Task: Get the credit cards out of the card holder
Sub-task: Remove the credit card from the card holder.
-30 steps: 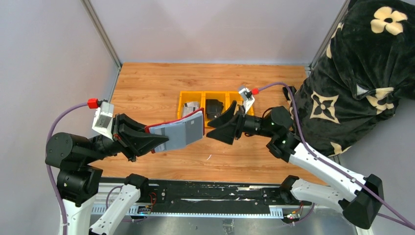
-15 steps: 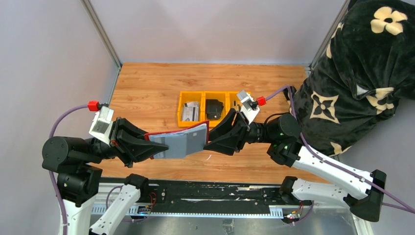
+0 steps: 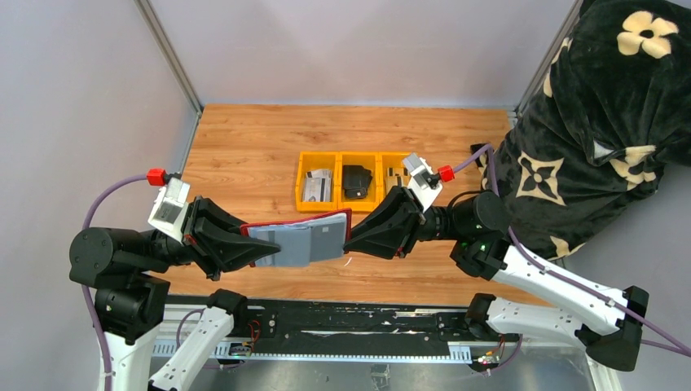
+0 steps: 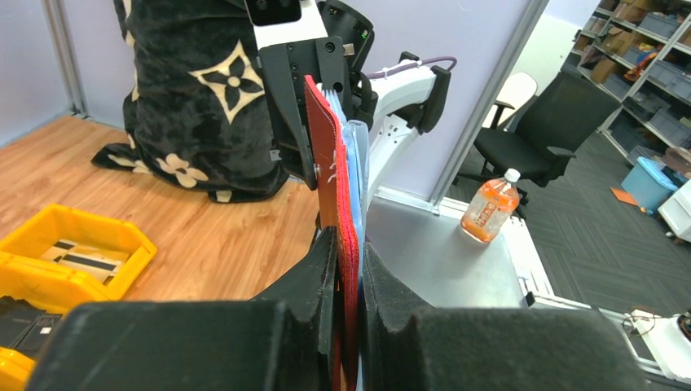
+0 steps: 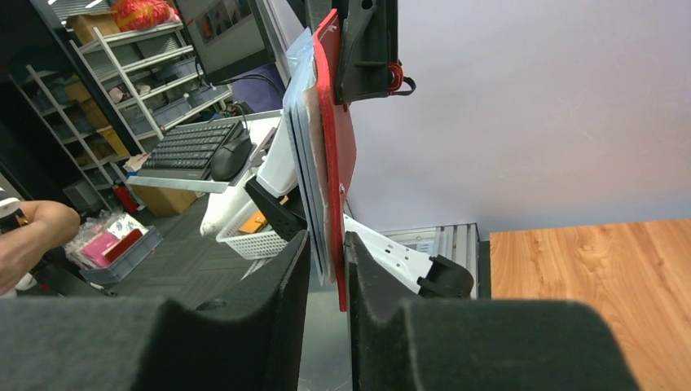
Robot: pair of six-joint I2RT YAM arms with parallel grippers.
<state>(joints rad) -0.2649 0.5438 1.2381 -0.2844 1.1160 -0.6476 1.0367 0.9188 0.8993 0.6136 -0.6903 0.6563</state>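
The card holder (image 3: 305, 238) is pinched at both ends (left fingers (image 3: 232, 244), right fingers (image 3: 375, 235)); a straight outward pull by the right is advised.

Top view is evenly lit: soft, diffuse light from overhead, no hot spots. The worktop (image 3: 244, 138) has only a mild sheen, and the arms throw faint, fuzzy-edged shadows near the bottom. The black fabric (image 3: 603, 106) at the upper right swallows most detail.

Left wrist view is bright too. The left fingers (image 4: 204, 342) along the bottom are a dark, blurry mass, way out of focus, while the card holder (image 4: 330, 163) and the background are reasonably sharp. Straight lines lean towards the edges, typical wide-angle stuff.

Right wrist view is the same deal: the right fingers (image 5: 489, 342) are soft and dark, the wall on the right is flat and bright, and the shelves at the upper left are dim.
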